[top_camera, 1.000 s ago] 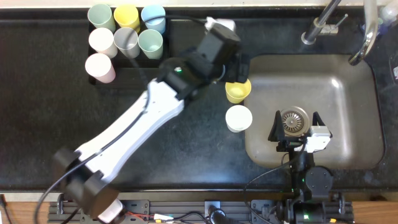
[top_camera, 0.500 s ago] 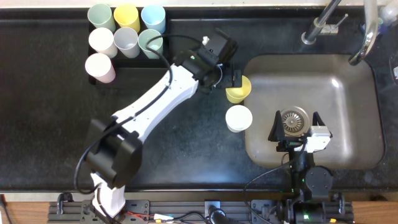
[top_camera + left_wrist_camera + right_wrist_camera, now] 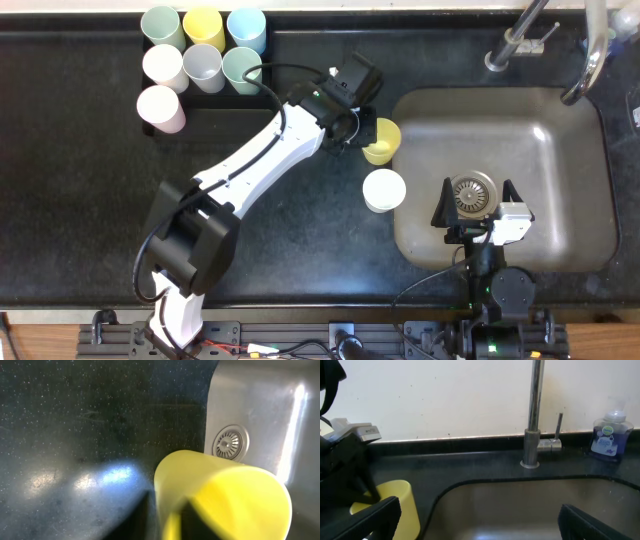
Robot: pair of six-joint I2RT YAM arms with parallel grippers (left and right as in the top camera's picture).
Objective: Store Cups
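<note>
No readable text; label on soap bottle (image 3: 612, 435) too small to make out.

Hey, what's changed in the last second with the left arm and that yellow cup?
The left arm swung its elbow to the right and toward the back of the counter, and the left end effector now grips the rim of the yellow cup, which edged slightly away from the white cup. The white cup, the racked cups and the open right end effector over the sink stayed put.
</note>
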